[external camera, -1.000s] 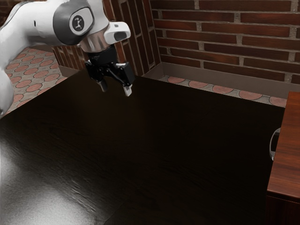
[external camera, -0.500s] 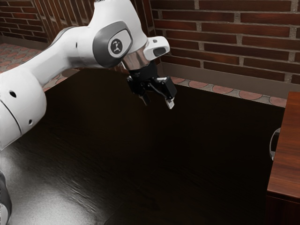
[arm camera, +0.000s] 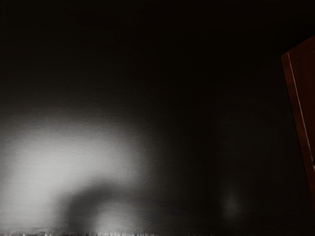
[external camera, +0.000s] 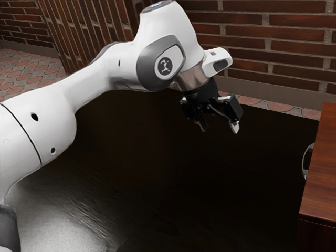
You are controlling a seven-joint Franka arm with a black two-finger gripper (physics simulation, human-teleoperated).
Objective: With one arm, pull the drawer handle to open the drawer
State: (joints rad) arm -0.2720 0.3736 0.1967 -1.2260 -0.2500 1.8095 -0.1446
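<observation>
My gripper now hangs above the dark table, its fingers spread wide with nothing between them. Compared with a second ago it has travelled well toward the exterior view's right and come a little lower, and much more of the white arm has swung in front of the brick wall. The wooden drawer unit sits at the exterior view's right edge, exactly where it was. Its metal handle faces the gripper, untouched and well apart from the fingers. In the wrist view I see a corner of the drawer unit beyond the glossy table under my hand.
</observation>
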